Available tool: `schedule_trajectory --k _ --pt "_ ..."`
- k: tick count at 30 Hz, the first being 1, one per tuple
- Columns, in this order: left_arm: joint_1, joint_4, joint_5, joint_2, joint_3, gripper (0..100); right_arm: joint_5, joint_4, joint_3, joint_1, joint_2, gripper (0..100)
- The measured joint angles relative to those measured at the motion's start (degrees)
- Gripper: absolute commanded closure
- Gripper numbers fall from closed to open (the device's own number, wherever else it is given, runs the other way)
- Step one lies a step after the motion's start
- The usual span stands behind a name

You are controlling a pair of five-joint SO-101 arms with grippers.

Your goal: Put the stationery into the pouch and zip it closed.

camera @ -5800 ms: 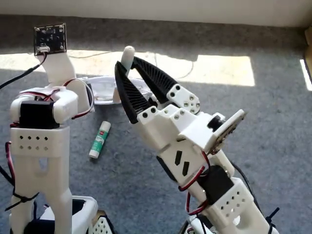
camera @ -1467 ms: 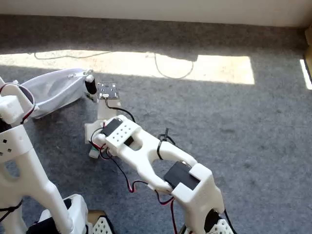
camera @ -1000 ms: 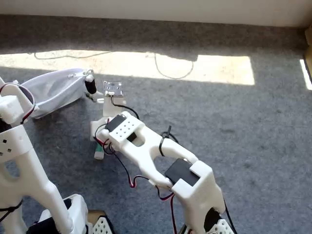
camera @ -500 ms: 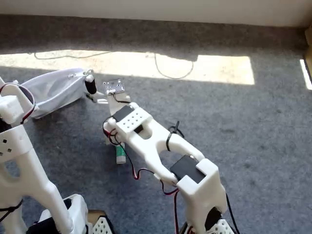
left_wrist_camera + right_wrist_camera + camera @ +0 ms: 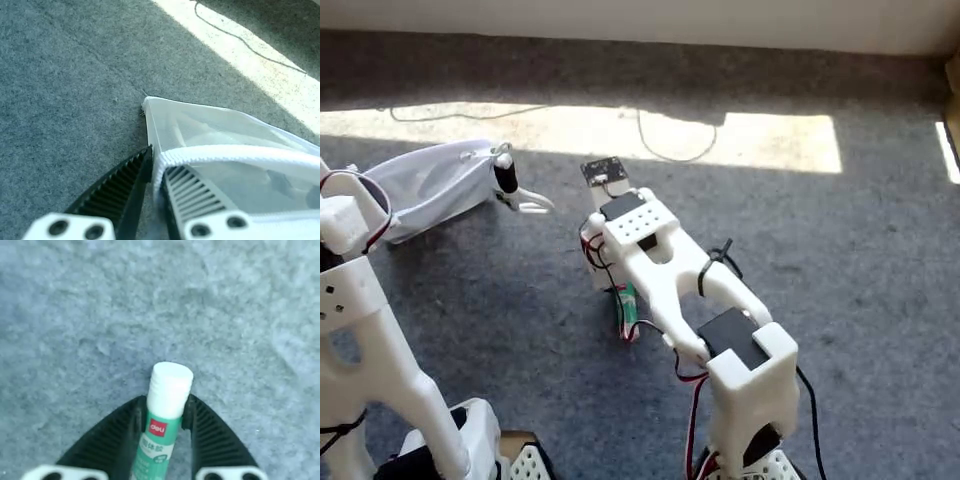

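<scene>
Glue stick (image 5: 166, 405) between the right fingers (image 5: 115, 437).

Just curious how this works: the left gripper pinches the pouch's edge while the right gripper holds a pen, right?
Not a pen: the right gripper has a glue stick between its fingers, as the right wrist view shows. The left gripper does pinch the edge of the pouch.

The left gripper (image 5: 155, 161) is squeezing its fingers together; the right gripper (image 5: 166, 402), its arm lying stretched low, is opening.
</scene>
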Motion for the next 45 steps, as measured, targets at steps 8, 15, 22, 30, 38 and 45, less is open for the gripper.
schedule_trajectory --k 8,15,22,30,38,45 --pt "0.0 0.0 0.0 0.0 0.0 99 -0.3 0.3 0.1 0.0 0.0 81.4" --pt "0.0 0.0 0.0 0.0 0.0 99 -9.1 -4.1 0.1 0.0 0.0 81.4" --pt "0.0 0.0 0.0 0.0 0.0 99 -13.0 -4.8 0.3 0.0 0.0 81.5" --pt "0.0 0.0 0.0 0.0 0.0 99 -13.1 -5.3 3.3 0.0 -1.1 86.7" --pt "0.2 0.0 0.0 0.0 0.0 99 -11.9 -4.8 3.3 0.4 -1.1 93.9" --pt "1.3 0.0 0.0 0.0 0.0 99 -9.4 -4.8 4.0 0.4 -3.2 96.8"
